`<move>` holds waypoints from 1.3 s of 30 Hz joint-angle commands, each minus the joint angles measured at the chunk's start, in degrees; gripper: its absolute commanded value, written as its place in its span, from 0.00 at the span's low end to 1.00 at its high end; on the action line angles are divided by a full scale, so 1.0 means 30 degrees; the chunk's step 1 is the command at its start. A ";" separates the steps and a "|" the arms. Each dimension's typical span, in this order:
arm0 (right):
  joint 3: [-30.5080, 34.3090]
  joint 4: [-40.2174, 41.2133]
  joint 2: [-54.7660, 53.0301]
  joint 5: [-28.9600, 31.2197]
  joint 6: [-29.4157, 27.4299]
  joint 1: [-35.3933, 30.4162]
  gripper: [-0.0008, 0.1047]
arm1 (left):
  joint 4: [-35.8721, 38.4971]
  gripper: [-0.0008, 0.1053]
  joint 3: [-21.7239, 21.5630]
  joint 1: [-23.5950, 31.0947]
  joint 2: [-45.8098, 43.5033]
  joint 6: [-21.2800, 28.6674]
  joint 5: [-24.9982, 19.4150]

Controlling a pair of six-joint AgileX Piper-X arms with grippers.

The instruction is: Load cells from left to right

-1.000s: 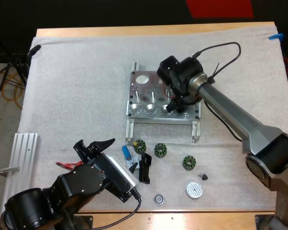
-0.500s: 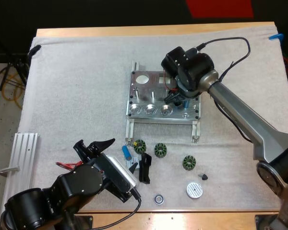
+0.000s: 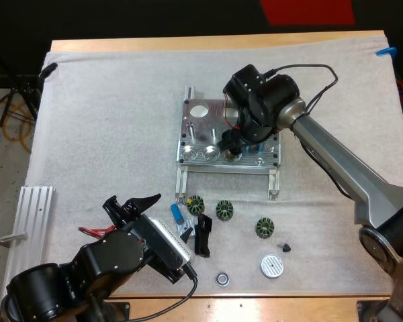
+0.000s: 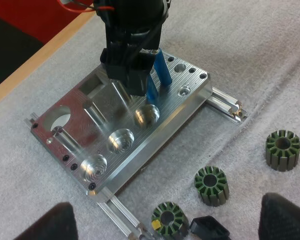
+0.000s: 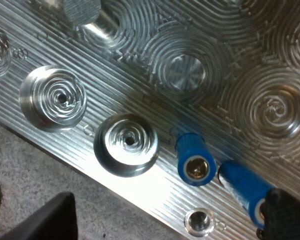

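Observation:
The metal fixture (image 3: 201, 131) lies mid-mat with three round pockets (image 4: 121, 141) along its front edge, all bare. My right gripper (image 3: 232, 146) hangs low over the fixture's front right, open, its fingers (image 5: 45, 220) wide apart. Two blue cells (image 5: 195, 161) stand close together on the plate just right of the third pocket (image 5: 126, 144); the tilted one (image 5: 245, 192) touches my right finger. They rise beside that gripper (image 4: 137, 87) in the left wrist view. My left gripper (image 3: 129, 201) waits open near the table's front, facing the fixture. A loose blue cell (image 3: 177, 213) lies on the mat.
Three green stator rings (image 3: 224, 210) and a black part (image 3: 203, 235) lie on the mat in front of the fixture. A white disc (image 3: 271, 266), a small ring (image 3: 222, 277) and a black cone (image 3: 285, 247) sit nearer. A ribbed metal rail (image 3: 30, 215) lies front left.
My right gripper rose and turned over the fixture, then came down a little further left, near the third pocket. The left arm has not moved.

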 commanded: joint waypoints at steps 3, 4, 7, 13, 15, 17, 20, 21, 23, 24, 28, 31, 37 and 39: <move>-0.0061 -0.0099 -0.0090 -0.0051 -0.0245 -0.0130 0.71 | 0.0032 0.68 -0.0078 -0.0019 -0.0038 -0.0302 -0.0486; -0.0061 -0.0099 -0.0038 -0.0016 -0.0245 -0.0130 0.71 | 0.0032 0.68 -0.0078 -0.0019 -0.0038 -0.0302 -0.0486; -0.0061 -0.0099 0.0285 -0.0010 -0.0204 -0.0130 0.71 | 0.0032 0.68 -0.0078 -0.0019 -0.0038 -0.0302 -0.0486; -0.0022 0.0081 0.0529 -0.0057 -0.0206 -0.0130 0.71 | 0.0032 0.68 -0.0078 -0.0019 -0.0038 -0.0302 -0.0486; -0.0022 0.0081 0.0529 -0.0159 -0.0206 -0.0130 0.71 | 0.0032 0.68 -0.0078 -0.0019 -0.0038 -0.0302 -0.0486; -0.0022 0.0152 0.0529 -0.0414 -0.0206 -0.0130 0.71 | 0.0032 0.68 -0.0078 -0.0019 -0.0038 -0.0302 -0.0486; -0.0022 0.0186 0.0478 -0.0414 -0.0206 -0.0130 0.71 | 0.0032 0.68 -0.0078 -0.0019 -0.0038 -0.0302 -0.0486; -0.0022 0.0186 0.0408 -0.0414 -0.0206 -0.0130 0.71 | 0.0032 0.68 -0.0078 -0.0019 -0.0038 -0.0302 -0.0486; -0.0060 0.0186 0.0240 -0.0414 -0.0206 -0.0130 0.71 | 0.0032 0.68 -0.0078 -0.0019 -0.0038 -0.0302 -0.0486; -0.0059 0.0147 0.0083 -0.0138 -0.0206 -0.0130 0.71 | 0.0032 0.68 -0.0078 -0.0019 -0.0038 -0.0302 -0.0486; -0.0059 0.0206 -0.0686 0.0729 0.0094 -0.0130 0.71 | 0.0032 0.68 -0.0078 -0.0019 -0.0038 -0.0302 -0.0486; -0.0059 0.0479 -0.1511 0.0732 0.0256 -0.0130 0.71 | 0.0032 0.68 -0.0078 -0.0019 -0.0038 -0.0302 -0.0486; -0.0059 0.1043 -0.3279 0.0929 0.0677 -0.0094 0.71 | 0.0032 0.68 -0.0078 -0.0019 -0.0038 -0.0302 -0.0486; -0.0059 0.1059 -0.4111 0.0929 0.0847 -0.0094 0.71 | 0.0032 0.68 -0.0078 -0.0019 -0.0038 -0.0302 -0.0486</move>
